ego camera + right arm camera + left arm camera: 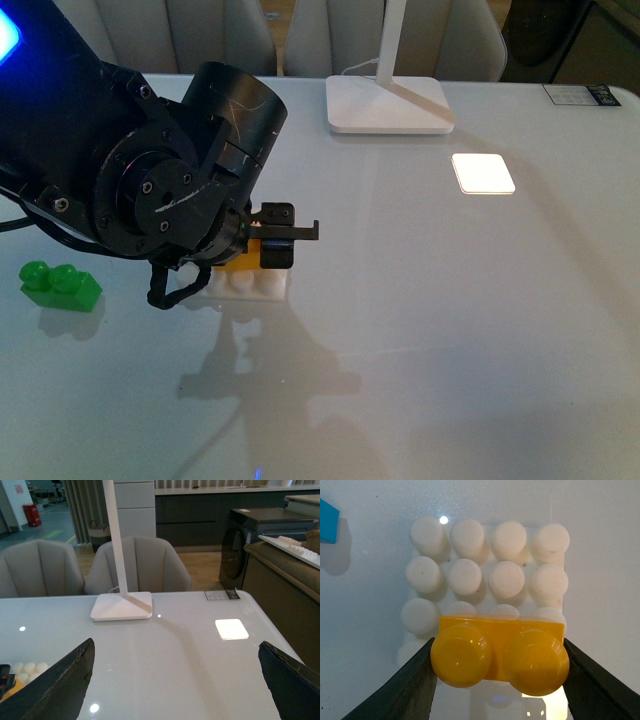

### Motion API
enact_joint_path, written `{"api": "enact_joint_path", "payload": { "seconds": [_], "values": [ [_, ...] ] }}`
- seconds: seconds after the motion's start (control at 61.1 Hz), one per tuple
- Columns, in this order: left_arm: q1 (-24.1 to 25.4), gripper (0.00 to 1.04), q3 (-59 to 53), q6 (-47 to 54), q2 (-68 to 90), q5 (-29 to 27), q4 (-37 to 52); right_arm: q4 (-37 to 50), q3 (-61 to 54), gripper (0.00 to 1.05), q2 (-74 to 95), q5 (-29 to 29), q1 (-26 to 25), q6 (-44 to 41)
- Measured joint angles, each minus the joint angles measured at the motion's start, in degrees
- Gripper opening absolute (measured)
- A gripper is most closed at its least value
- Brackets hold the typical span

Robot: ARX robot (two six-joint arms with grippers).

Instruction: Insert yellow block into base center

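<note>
My left gripper (pixel 262 243) is shut on the yellow block (pixel 240 262), a glossy two-stud brick. It holds the block right over the white studded base (pixel 250 285). In the left wrist view the yellow block (pixel 501 652) sits between the two dark fingers (pixel 407 690), above the near rows of the base (pixel 485 575). Whether the block touches the base studs I cannot tell. My right gripper (pixel 177 680) is open and empty, well away over the table. The base (pixel 25 668) shows at the edge of the right wrist view.
A green two-stud brick (pixel 60 285) lies at the left. A blue brick's corner (pixel 327 520) shows beside the base. A white lamp foot (pixel 388 103) stands at the back, with a bright light patch (pixel 482 173) on the table to its right.
</note>
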Motion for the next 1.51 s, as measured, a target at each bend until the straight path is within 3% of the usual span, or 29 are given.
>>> {"api": "enact_joint_path", "payload": {
  "seconds": [1.506],
  "values": [
    [0.31,0.62,1.07,1.36,0.44,-1.46,-0.02,0.0,0.0,0.96,0.0,-0.02,0.0,0.0]
  ]
}}
